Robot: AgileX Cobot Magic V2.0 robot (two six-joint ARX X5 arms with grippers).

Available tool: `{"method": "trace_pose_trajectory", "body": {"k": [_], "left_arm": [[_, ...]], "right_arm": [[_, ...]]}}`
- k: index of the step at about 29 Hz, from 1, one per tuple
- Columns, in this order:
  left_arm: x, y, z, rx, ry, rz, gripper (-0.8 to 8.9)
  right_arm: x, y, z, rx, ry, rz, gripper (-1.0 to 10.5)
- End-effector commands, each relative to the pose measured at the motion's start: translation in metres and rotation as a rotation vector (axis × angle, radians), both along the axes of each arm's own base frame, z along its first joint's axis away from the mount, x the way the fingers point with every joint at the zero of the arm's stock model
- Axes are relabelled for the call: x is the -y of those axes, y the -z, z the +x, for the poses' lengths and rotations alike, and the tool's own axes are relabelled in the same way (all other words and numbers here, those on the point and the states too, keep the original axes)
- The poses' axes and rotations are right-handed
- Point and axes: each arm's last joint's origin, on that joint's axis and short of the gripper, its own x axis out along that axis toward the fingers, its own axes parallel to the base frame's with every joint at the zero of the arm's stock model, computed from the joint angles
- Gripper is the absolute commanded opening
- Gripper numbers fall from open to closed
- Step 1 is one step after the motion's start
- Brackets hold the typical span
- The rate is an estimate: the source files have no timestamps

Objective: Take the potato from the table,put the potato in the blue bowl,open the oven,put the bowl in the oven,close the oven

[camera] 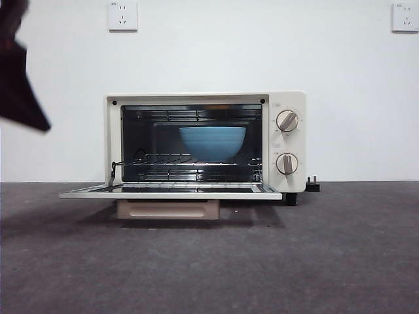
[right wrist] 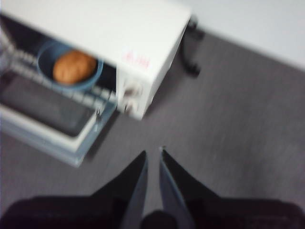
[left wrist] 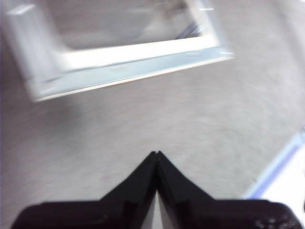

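While the oven (camera: pixel 205 145) stands toward the back edge of the table (camera: pixel 340 261), about mid-width, its door (camera: pixel 170 191) lies folded down flat toward the front, handle (camera: pixel 168 209) hanging below the door's front edge. Two knobs (camera: pixel 287 121) sit one above the other on the oven's right panel. A black plug (camera: pixel 313 185) rests on the table just beside the oven's right rear foot.

Inside, on the wire rack (camera: pixel 190 160), bowl (camera: pixel 213 142) sits upright, right of the cavity's middle. Right wrist view, blurred: potato (right wrist: pixel 74 67) lies in the bowl, filling much of its hollow. Potato is not seen from the front; bowl wall hides it.

Left gripper (left wrist: pixel 156 153): jaws pressed together, tips touching, nothing between them. It hangs above bare table, near the open door's front edge; view heavily smeared. Dark shape at the front view's upper left corner, my left gripper.

Right gripper (right wrist: pixel 153 151): jaws nearly together, a thin slit between the tips, holding nothing. It hangs over table off the oven's front right corner, well apart from the bowl.

Two wall sockets (camera: pixel 122 15) on the white wall behind.
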Motion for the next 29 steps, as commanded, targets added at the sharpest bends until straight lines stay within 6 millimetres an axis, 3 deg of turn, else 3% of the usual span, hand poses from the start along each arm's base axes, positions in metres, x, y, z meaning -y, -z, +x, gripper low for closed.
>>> {"method": "trace_pose_trajectory", "body": {"k": [1,7,12,21,29], "left_arm": [[-0.009,0.023,0.014,-0.089,-0.031,-0.010,-0.08],[-0.027,0.069,0.040,-0.235,-0.091,-0.142,-0.08],[-0.034,0.092,0.053,-0.271,-0.148,-0.159,-0.08],[-0.033,0.097,0.066,-0.268,-0.281,-0.137,-0.08],[-0.016,0.095,0.073,-0.238,-0.300,-0.125,-0.08]], "right_arm": [[0.014,0.010,-0.003,0.008,0.009,0.017,0.1],[0.037,0.029,-0.021,0.031,0.080,0.012,0.0],[0.050,0.046,-0.040,0.041,0.123,0.009,0.0],[0.058,0.069,-0.070,0.040,0.141,0.010,0.0],[0.059,0.069,-0.073,0.043,0.147,0.019,0.0]]}}
